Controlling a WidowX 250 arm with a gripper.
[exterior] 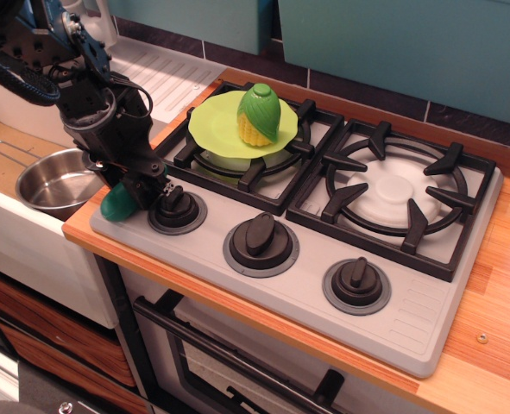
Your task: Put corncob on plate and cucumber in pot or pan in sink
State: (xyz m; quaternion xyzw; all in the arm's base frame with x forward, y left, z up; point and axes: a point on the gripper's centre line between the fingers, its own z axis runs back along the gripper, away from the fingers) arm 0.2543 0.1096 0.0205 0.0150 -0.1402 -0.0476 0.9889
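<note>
Gripper: the black gripper (138, 197) hangs over the front left corner of the grey stove top (393, 319), fingers pointing down.
Grip state: the fingers are closed on the cucumber (116, 203); only its rounded dark green end shows, sticking out to the left of the fingers, the remainder hidden behind them.
Cucumber height: whether it rests on the stove top edge or is lifted just clear of it cannot be told.
Pot: the shiny steel pot (52, 184) sits in the sink (13, 237), just to the left of the gripper and lower down; its wire handle points away to the left.
Knob: the nearest black burner knob (176, 205) is just right of the fingers.
Corncob: the corncob (259, 115) stands on the plate (216, 125), behind and to the right of the gripper, well apart from it.
Plate: it lies on the rear left burner grate (267, 185).
Drainboard: the ribbed white drainboard (164, 78) lies behind the gripper.
</note>
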